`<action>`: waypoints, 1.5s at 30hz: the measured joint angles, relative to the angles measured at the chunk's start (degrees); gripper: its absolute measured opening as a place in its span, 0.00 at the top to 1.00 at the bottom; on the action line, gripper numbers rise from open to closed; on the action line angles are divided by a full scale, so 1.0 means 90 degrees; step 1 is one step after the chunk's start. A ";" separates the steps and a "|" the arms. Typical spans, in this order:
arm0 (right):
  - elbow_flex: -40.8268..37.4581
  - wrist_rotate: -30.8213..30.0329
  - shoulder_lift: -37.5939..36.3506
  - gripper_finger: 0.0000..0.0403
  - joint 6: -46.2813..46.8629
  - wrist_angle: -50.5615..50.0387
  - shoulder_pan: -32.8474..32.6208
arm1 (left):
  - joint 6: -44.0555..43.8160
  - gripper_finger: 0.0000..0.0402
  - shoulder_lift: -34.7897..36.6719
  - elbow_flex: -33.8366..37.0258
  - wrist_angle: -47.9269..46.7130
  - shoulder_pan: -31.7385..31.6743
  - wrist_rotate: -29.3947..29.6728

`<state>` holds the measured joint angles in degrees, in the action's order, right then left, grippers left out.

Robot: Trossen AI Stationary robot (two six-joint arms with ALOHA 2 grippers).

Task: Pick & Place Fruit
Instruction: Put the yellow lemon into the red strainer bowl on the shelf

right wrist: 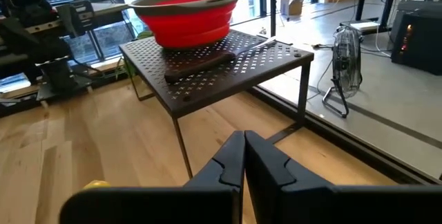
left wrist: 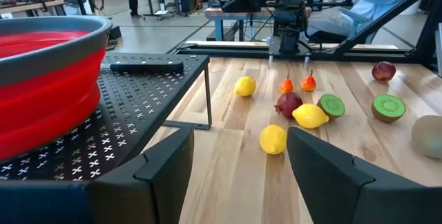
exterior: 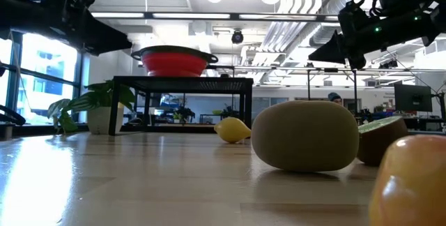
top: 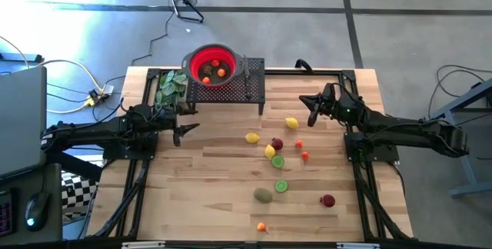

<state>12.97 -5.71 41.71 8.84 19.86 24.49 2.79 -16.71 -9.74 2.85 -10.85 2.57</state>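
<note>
Left end effector (top: 183, 131) open and empty, hovering beside black perforated stand (top: 254, 80) with red colander (top: 213, 65). Fruit (top: 277, 161) scattered mid-desk: lemons (top: 252, 137), kiwi halves, kiwi (top: 264, 195), red pieces. Right end effector (top: 313, 111) closed, empty, above desk (top: 200, 195) near a lemon.

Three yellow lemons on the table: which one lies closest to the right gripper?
The yellow toy lemon just beside the right gripper, toward the table's middle. The other two lemons lie farther off, toward the middle and near the green kiwi half.
</note>
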 joint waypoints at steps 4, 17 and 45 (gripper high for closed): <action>0.0000 -0.0007 0.0000 0.99 -0.0002 0.0001 0.0000 | 0.0003 0.43 0.0000 0.0000 -0.0005 0.0000 0.0000; 0.0123 -0.0261 -0.0002 0.99 0.0324 0.0000 -0.0068 | 0.0015 0.43 0.0000 0.0000 0.0002 0.0000 0.0013; 0.1343 -0.2043 0.0271 0.99 0.0190 -0.2295 -0.1027 | -0.0007 0.43 -0.0005 0.0000 -0.0044 0.0000 -0.0009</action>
<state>25.06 -24.10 44.15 10.55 -0.80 15.25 2.72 -16.75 -9.74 2.46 -10.85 2.48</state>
